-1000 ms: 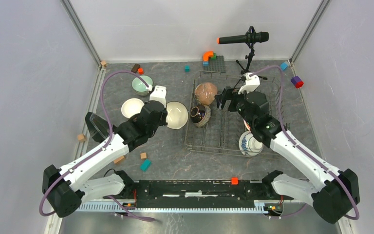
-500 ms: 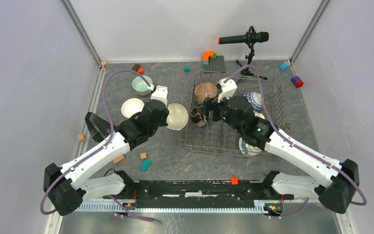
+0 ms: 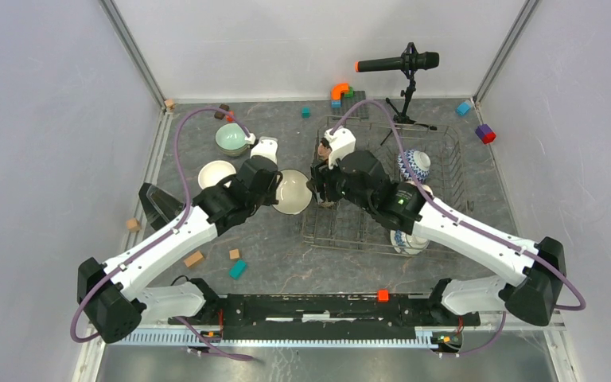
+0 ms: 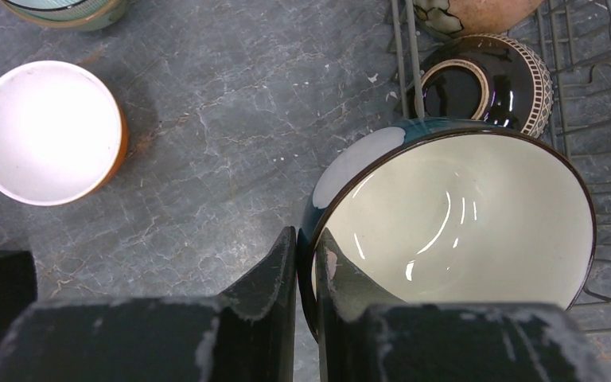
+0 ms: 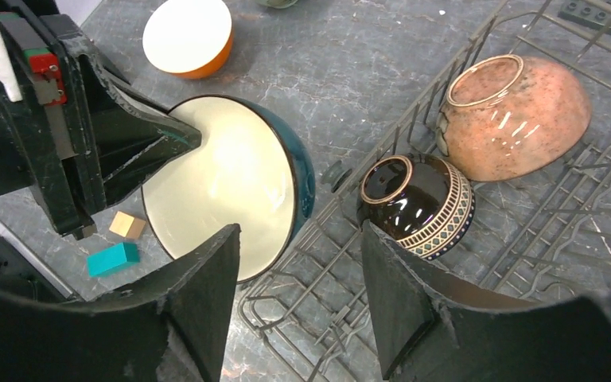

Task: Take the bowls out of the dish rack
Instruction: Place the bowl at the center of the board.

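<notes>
1. Our left gripper (image 4: 306, 239) is clamped narrowly on the rim of the teal glazed ceramic bowl with a cream inside (image 4: 453, 223). One finger is inside the rim and one outside. The bowl tilts away from the jaws, just beside the left rim of the grey wire dish rack (image 3: 342, 235).
2. Our right gripper (image 5: 298, 229) stands apart over that rim, holding nothing.
3. The dark, glossy round bowl with a patterned band (image 5: 422, 203) lies on its side in the rack. It is just ahead of the right gripper, off its right fingertip rather than between the jaws, with its foot ring facing them.
4. The speckled brown bowl (image 5: 517, 115) lies further ahead.
5. We judge the right arm the nearer and freer one. It reaches diagonally across the rack with its wrist tipped down.
</notes>
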Robot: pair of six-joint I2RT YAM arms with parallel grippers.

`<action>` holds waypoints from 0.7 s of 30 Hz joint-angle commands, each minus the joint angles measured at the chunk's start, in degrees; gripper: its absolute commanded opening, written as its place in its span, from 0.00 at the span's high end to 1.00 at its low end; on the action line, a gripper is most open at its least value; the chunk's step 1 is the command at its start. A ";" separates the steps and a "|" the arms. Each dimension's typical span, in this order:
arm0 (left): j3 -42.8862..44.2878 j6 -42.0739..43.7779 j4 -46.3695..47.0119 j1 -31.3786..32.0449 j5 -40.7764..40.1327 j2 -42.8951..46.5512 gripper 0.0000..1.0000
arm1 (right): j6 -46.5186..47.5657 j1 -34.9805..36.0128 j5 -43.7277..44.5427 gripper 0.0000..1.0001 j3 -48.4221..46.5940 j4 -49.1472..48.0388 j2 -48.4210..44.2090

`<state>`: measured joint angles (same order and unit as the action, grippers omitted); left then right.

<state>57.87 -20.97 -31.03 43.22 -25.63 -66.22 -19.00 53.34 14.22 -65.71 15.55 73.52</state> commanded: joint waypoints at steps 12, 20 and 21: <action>3.22 -4.25 2.18 0.19 1.63 1.31 0.98 | 1.94 1.05 1.63 0.46 -7.08 2.71 8.42; 3.22 -4.75 2.11 0.22 1.79 1.33 0.98 | 2.09 1.57 2.64 0.49 -10.50 4.89 12.93; 3.22 -4.86 2.04 0.18 1.65 1.31 0.98 | 2.15 1.67 3.08 0.50 -11.18 5.64 13.52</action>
<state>58.02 -22.48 -32.73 43.22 -23.81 -66.39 -17.65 54.39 15.40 -72.66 19.94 85.21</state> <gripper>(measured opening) 0.174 0.512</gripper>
